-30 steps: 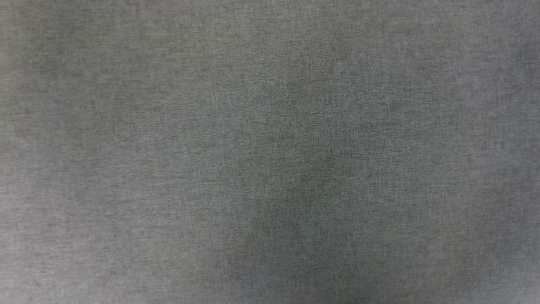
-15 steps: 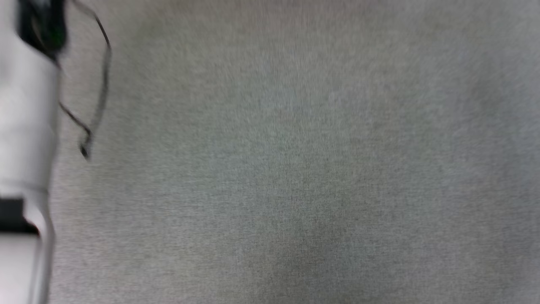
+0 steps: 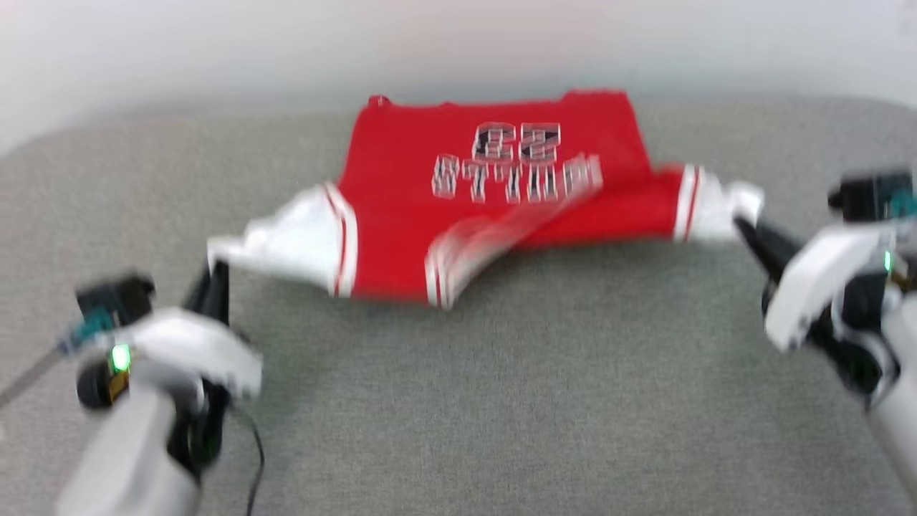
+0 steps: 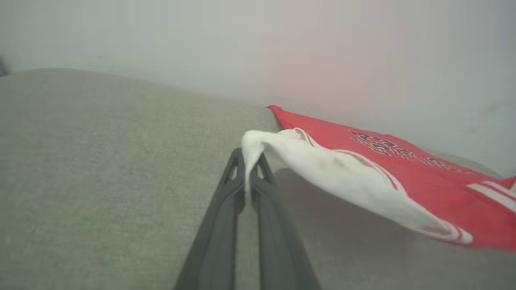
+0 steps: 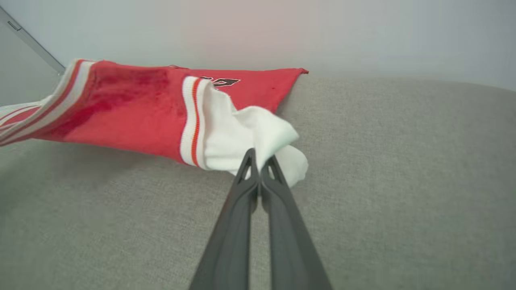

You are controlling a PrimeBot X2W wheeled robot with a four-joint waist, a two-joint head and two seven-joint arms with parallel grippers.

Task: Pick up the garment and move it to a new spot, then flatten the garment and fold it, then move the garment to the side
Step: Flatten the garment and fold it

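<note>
Grey woven surface [image 3: 501,401], matte and faintly heathered, backed by a plain pale wall [image 3: 458,43].

Item: the garment [image 3: 401,179]. Red jersey T-shirt with white short sleeves, each edged in red-and-white stripes. Print side up, with black white-outlined number and lettering that read upside down from the head view and are blurred. It is spread crosswise at the far middle of the surface. Its far edge lies near the wall, while its near part is raised, with shadow beneath. A striped neck trim [image 3: 458,265] sags at the near edge, smeared by motion.

Left gripper [image 4: 246,161]: long dark fingers pressed together on the tip of the white sleeve on the robot's left [image 3: 286,240], pulling it to a point. The pale forearm reaches in from lower left, with a green light [image 3: 119,357] at the wrist.

Right gripper [image 5: 260,163]: fingers closed on the bunched white cloth of the other sleeve [image 3: 716,208], the arm angled in from the right edge.

Materials: soft knit, ribbed trim, smooth dark plastic fingers.
</note>
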